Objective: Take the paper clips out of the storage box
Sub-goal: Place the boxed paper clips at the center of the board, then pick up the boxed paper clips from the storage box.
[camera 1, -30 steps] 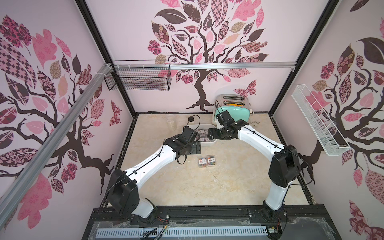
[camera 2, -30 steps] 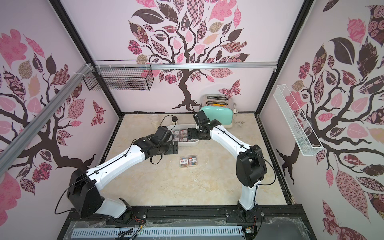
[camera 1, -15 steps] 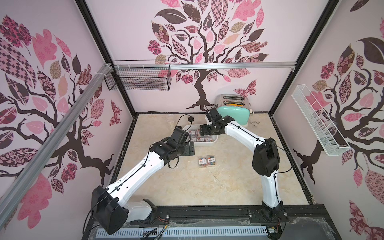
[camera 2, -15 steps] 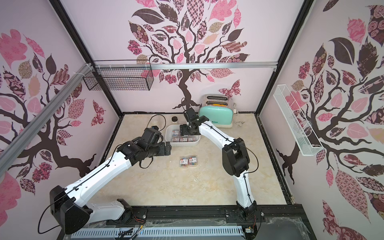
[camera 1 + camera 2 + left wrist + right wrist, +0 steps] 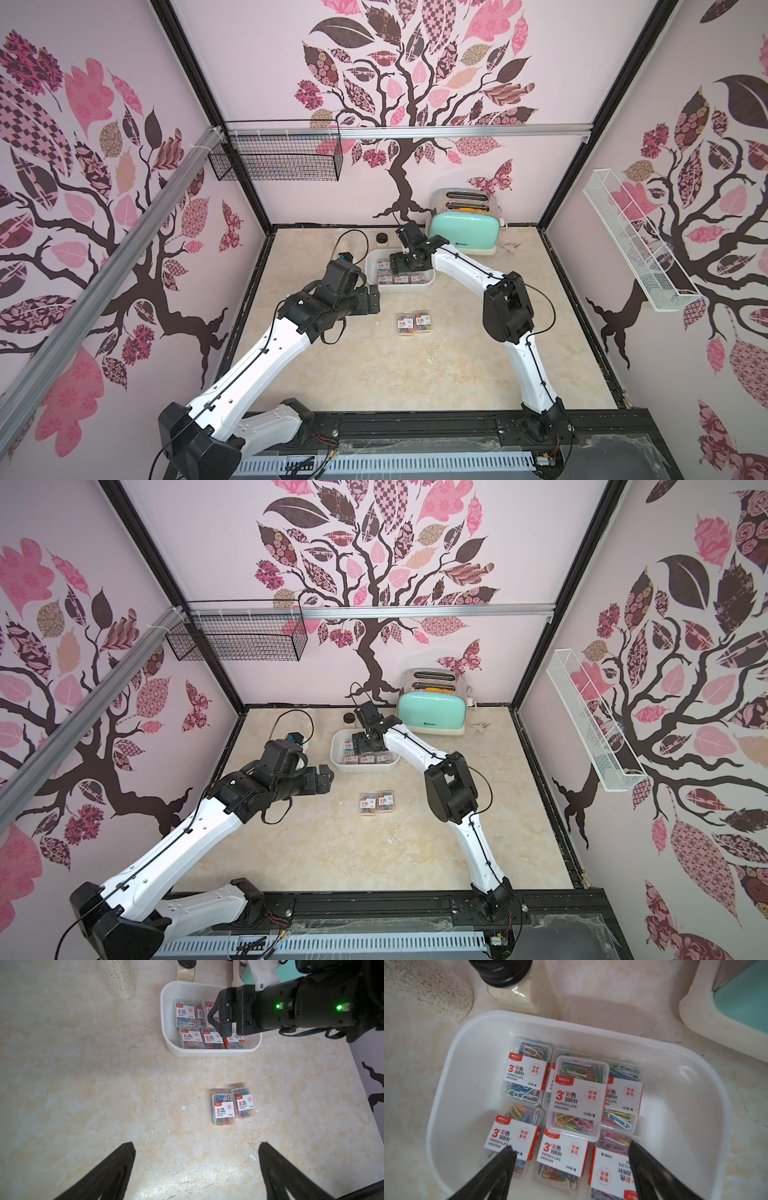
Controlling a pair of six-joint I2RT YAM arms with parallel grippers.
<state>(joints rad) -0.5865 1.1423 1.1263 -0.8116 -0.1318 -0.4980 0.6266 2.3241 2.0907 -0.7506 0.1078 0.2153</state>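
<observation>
1. The right claw (image 5: 570, 1147) hangs over the box (image 5: 471, 1028), its jaws spread wide and gripping nothing.
2. Seven cases (image 5: 527, 1072) lie in the box, under and ahead of this claw, all with labels up.
3. Between its fingertips (image 5: 504, 1159) lies the middle case (image 5: 560, 1155) of the nearer row. Each tip stands over the case on either side of it. Whether the tips touch those cases I cannot tell.
4. Just ahead of the tips sits the top case (image 5: 578, 1097), stacked on another case and slightly askew.
5. The turned case (image 5: 610, 1169), under one tip, has its label facing the opposite way from the rest.
6. Past the box, beyond this claw's reach, stand a jar (image 5: 508, 972) with a black lid and the toaster (image 5: 747, 1001), both outside the box.
7. The left claw (image 5: 195, 1145) hovers over the bare table (image 5: 83, 1084), its jaws equally wide and empty.
8. Ahead of it, apart from both fingers, a pair (image 5: 223, 1109) of cases lies flat on the table, side by side and touching, labels up.
9. Farther ahead of the left claw, beyond the pair, is the box with the right claw above it.
10. In both top views the left claw shows near a corner of the box, and the pair lies off to its side, toward the right arm.
</observation>
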